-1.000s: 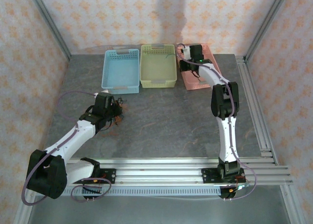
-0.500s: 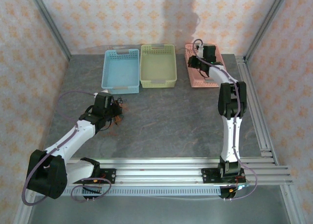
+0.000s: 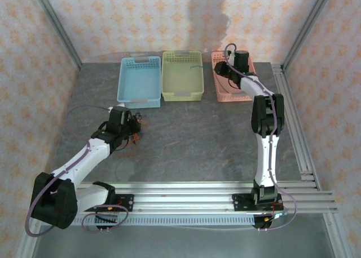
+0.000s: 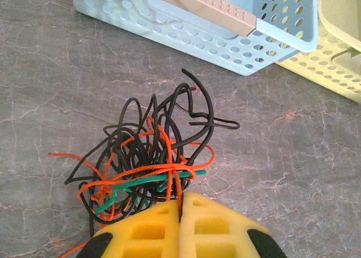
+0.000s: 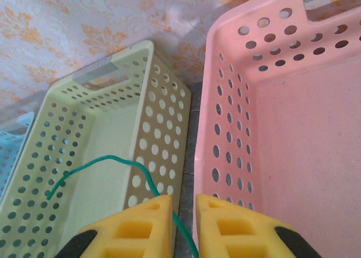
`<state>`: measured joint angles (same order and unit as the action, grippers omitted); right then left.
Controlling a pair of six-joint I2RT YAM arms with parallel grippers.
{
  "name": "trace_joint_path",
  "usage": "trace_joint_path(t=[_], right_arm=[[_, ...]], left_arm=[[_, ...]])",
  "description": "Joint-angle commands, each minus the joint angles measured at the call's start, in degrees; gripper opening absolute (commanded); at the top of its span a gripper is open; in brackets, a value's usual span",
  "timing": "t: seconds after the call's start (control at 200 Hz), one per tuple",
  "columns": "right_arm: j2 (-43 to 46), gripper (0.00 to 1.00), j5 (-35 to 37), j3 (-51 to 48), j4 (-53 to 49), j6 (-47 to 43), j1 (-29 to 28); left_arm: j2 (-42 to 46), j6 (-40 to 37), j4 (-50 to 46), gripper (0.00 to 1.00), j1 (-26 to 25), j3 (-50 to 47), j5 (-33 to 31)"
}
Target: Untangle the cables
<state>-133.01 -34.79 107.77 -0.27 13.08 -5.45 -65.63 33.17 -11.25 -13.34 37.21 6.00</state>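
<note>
Since a second ago the right arm has swung a little away from the yellow-green basket (image 3: 181,94) toward the far end of the pink basket (image 3: 243,94) just right of it, and its pincer has eased apart; the left arm has not shifted.

Seen from the right wrist, the right pincer (image 5: 183,204) hangs over the seam between the yellow-green basket's right wall and the pink basket. Its two yellow pads stand slightly parted, with a clear gap between them. One thin green cable (image 5: 107,159) runs down through that gap. From there it arches up and leftward over the inside of the yellow-green basket, its free end hanging above the basket floor. Whether the pads touch the cable I cannot tell.

A blue basket (image 4: 225,44) sits just left of the yellow-green basket, the two nearly side by side along the back of the grey stone-patterned surface (image 3: 197,134). The cables (image 4: 146,151) lie bunched on that surface, to the left of the yellow-green basket and nearer the arm bases, just in front of the blue basket. The bunch is mostly black loops, with red-orange strands and one green strand woven through. One black end curls out toward the yellow-green basket's near corner.

The left pincer (image 4: 180,199) is pressed closed at the near edge of the bunch, with strands pinched in the seam between its pads.
</note>
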Motion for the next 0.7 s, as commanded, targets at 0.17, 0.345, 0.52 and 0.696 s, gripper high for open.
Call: trace_joint_path(t=[0.17,0.345,0.52,0.696], right_arm=[[-1.72,0.26,-1.68,0.32,1.85,1.71,0.17],[-1.46,0.54,-2.00,-0.33,2.39,-3.67,0.18],[-3.12,0.56,-3.20,1.86,-0.25,-6.69,0.18],[-4.68,0.50,-5.72,2.68,0.45,-5.50,-0.03]], left_arm=[[-0.20,0.67,0.59,0.00,0.50,0.22,0.08],[-0.60,0.67,0.48,0.00,0.43,0.40,0.41],[-0.64,0.71,0.46,0.00,0.46,0.46,0.42],[-0.66,0.67,0.49,0.00,0.43,0.43,0.42]])
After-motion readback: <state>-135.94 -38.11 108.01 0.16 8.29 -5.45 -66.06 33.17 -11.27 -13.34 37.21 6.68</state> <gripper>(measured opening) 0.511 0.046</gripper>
